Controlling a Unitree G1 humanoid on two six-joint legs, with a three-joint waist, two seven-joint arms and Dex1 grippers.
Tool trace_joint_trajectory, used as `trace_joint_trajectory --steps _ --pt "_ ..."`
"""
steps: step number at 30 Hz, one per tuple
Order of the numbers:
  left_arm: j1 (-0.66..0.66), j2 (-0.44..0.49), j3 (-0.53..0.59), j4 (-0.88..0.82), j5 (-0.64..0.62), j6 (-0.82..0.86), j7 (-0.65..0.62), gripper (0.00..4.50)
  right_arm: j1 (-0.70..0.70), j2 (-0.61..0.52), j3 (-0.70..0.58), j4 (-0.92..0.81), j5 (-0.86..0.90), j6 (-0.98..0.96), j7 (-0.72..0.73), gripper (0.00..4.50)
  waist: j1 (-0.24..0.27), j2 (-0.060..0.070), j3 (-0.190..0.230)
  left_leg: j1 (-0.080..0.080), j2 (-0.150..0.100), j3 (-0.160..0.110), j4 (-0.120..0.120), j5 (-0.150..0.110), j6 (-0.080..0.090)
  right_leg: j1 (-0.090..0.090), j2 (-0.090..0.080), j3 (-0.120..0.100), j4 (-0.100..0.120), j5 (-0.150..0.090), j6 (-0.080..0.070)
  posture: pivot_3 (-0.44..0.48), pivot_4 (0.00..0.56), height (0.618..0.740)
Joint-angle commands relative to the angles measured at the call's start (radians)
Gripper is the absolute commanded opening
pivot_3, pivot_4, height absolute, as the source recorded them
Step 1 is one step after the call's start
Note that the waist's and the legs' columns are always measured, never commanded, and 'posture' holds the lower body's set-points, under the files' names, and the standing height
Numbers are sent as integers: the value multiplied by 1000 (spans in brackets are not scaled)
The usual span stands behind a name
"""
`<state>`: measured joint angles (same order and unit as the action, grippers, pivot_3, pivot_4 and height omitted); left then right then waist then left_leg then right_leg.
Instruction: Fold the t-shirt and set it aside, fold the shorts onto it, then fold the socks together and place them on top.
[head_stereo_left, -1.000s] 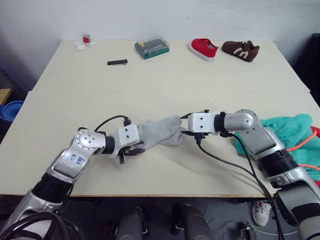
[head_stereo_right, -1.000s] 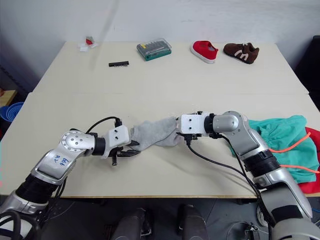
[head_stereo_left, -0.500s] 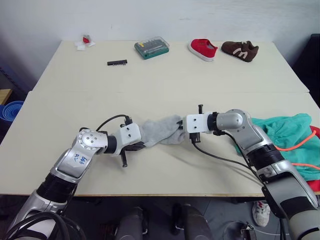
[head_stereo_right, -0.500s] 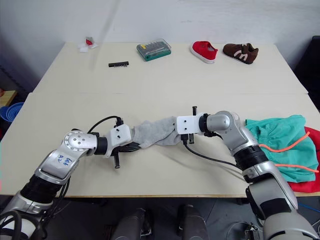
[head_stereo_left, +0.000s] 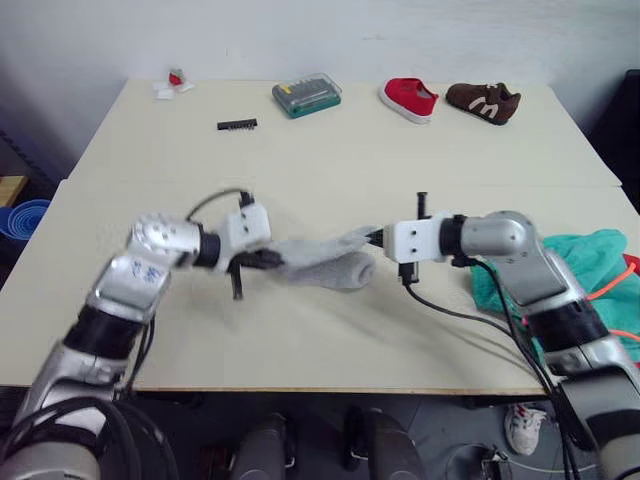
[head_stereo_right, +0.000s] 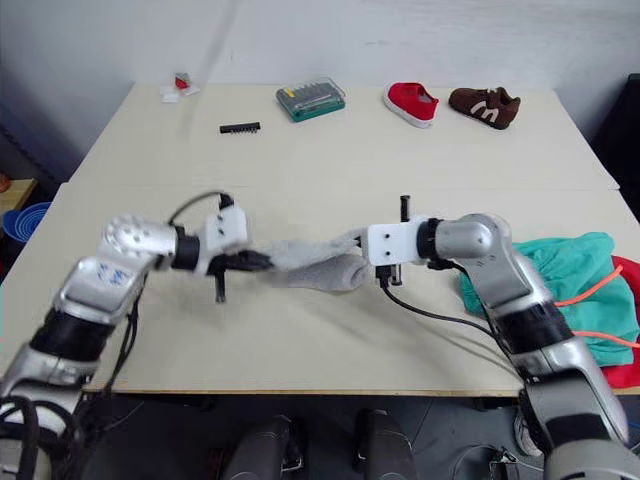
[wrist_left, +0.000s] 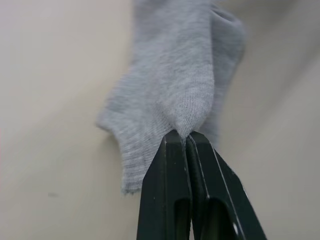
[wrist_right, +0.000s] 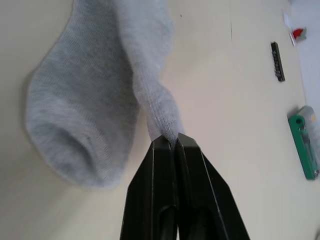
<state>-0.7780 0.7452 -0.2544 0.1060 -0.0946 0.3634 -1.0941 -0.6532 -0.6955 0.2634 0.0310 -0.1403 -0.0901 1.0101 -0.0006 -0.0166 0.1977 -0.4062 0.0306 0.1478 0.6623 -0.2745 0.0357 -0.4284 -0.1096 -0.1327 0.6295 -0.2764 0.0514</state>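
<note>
Pinching opposite ends of the grey socks (head_stereo_left: 325, 262), the left claw (wrist_left: 186, 141) and right claw (wrist_right: 169, 140) hold them taut just above the surface (head_stereo_left: 300, 340), presumably for folding.

We note: socks (head_stereo_left: 325, 262) plain light grey; shorts (head_stereo_left: 590, 260) teal, orange-red drawstring (head_stereo_right: 585, 296); table (head_stereo_left: 330, 160) pale cream; jaws black.
</note>
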Motion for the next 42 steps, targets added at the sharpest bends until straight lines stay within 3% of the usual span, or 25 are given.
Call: trace_joint_trajectory --steps 1,8,14,26,28,32,36,37,42 --pt "-90 -50 -51 194 67 -171 -42 0 88 -11 -46 -176 12 116 -30 19 -1 0 0 0 0 0 0 0 0 0 0 0 0 0 0 0 150 740" --pt "-198 -152 -119 492 169 -426 -82 0 216 54 -10 -300 -97 242 -170 19 -4 0 0 0 1 2 0 0 0 -1 2 1 1 0 0 0 150 740" --pt "-190 -159 -92 512 160 -401 -142 0 248 97 17 -314 -122 274 -207 19 -3 0 0 0 1 2 1 0 0 -1 2 1 1 0 0 0 150 740" --pt "-131 -112 14 322 92 -209 -180 3821 246 52 -31 -329 -54 261 -163 4076 -4 0 0 0 1 1 1 0 1 -1 2 1 1 0 0 0 150 740" --pt "-112 -91 34 259 63 -168 -201 4390 241 42 -67 -363 -1 285 -133 4500 -7 0 0 0 1 1 1 0 1 -1 3 1 2 0 1 0 150 740" --pt "-81 -61 23 212 89 -212 -187 4472 227 22 -91 -367 15 289 -134 4500 -4 0 0 0 2 1 2 0 0 -1 3 1 2 -1 1 0 150 740" --pt "-85 -93 -8 270 136 -283 -138 4472 229 23 -47 -302 -41 230 -160 4500 0 0 0 1 1 1 2 0 1 0 2 1 2 -1 1 0 150 740" --pt "-91 -106 -14 292 146 -302 -124 4491 228 30 -41 -289 -47 224 -167 4321 1 0 0 0 0 1 2 0 1 0 1 1 2 -1 1 0 150 740" --pt "-125 -146 -28 391 189 -357 -81 3366 217 55 -22 -237 -65 207 -195 2913 -1 0 0 0 0 1 3 0 2 -1 1 1 4 -1 1 0 150 740"
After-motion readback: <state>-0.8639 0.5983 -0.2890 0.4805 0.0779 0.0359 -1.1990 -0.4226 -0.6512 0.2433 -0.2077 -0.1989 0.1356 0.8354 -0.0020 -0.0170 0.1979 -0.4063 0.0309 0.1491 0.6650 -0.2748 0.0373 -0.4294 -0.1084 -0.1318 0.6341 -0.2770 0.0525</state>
